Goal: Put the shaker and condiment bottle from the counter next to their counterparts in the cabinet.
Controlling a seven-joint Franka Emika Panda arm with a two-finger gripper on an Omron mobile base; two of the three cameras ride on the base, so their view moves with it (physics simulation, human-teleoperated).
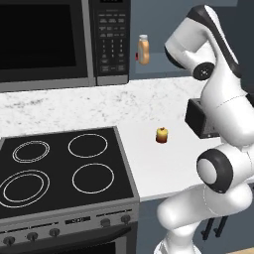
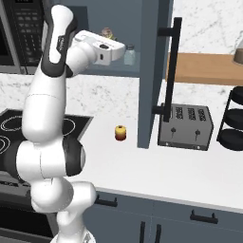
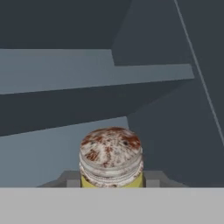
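Shaker [image 3: 111,157] sits close before the hand camera, its speckled reddish-brown top and a sliver of yellow body showing between the gripper's [image 3: 111,180] two grey finger pads [image 3: 70,179], which seem clamped on its sides — the contact itself is low in that view and hard to make out; behind it lie the slate shelf ledge and walls of the cabinet [image 3: 166,113]. From the left base camera the orange condiment bottle [image 1: 143,49] stands on the cabinet shelf beside the microwave [image 1: 64,39]; from the right base camera a pale grey-capped shaker [image 2: 129,55] shows there instead, just past the hand. The arm rises tall, elbow high, forearm reaching level into the cabinet — an apple-like ball [image 2: 121,133] rests on the counter [image 2: 190,166] near the toaster [image 2: 186,126].
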